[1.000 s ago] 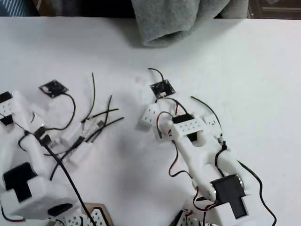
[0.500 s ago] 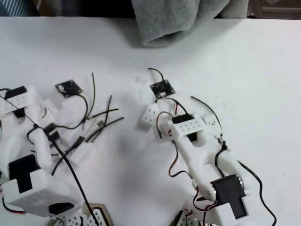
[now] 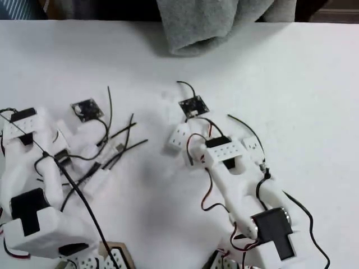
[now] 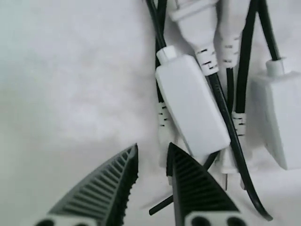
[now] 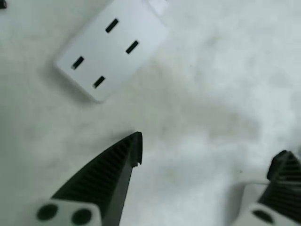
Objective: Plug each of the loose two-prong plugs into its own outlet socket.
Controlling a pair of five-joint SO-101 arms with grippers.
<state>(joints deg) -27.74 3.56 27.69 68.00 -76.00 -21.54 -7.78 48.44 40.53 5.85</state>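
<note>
Several white two-prong plugs [image 3: 95,165] with black cords lie tangled at the table's left. Up close, one flat plug body [image 4: 193,108] lies just ahead of my left gripper [image 4: 153,150], whose fingers stand open by a narrow gap with nothing between them. The left arm [image 3: 25,168] stands beside the tangle. A white outlet block [image 3: 179,136] with two pairs of slots lies at mid-table, and it lies ahead of my right gripper [image 5: 209,148], which stands wide open and holds nothing. The right arm [image 3: 230,168] reaches in from the bottom right.
A second white outlet block [image 3: 252,144] lies right of the right arm's wrist. A grey cloth [image 3: 213,22] hangs over the far edge. Parts of the arms on a wooden piece [image 3: 106,259] sit at the near edge. Loose black wires [image 3: 120,137] spread between the arms.
The left arm has swung to the right, toward the tangle of plugs. The right arm and the outlet blocks have stayed put.
</note>
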